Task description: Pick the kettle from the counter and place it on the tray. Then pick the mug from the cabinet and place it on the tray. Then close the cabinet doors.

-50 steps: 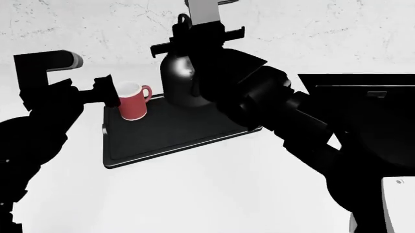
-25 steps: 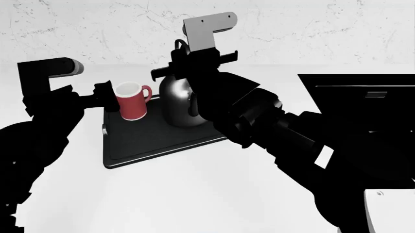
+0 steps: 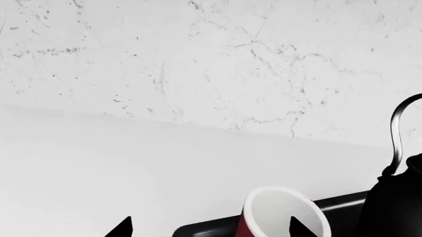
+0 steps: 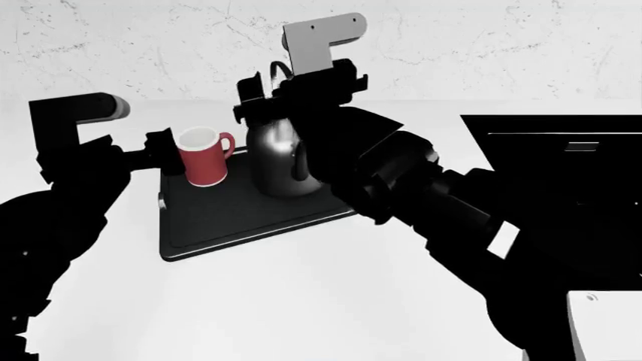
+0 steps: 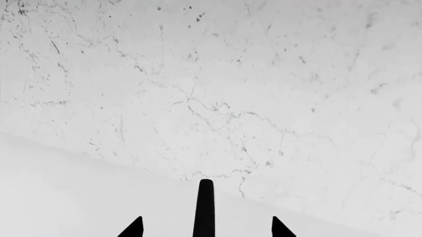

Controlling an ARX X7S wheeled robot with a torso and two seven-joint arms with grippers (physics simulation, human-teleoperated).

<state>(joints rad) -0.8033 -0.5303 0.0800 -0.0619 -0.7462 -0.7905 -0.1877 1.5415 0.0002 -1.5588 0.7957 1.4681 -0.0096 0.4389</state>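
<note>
Glossy dark-grey metal kettle (image 4: pixel 283 162) and small red cylindrical mug (image 4: pixel 204 158) both stand on flat black tray (image 4: pixel 240 218). Left gripper (image 3: pixel 207 228) spread wide beside mug. Right gripper (image 5: pixel 205 228) apart, straddling kettle's wire handle (image 5: pixel 205 207). Risk: careless withdrawal snags handle or tips mug. Cabinet in sight.

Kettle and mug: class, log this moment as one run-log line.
kettle: on tray | mug: upright on tray, beside left hand tips | right hand: at kettle handle | cabinet: in view
</note>
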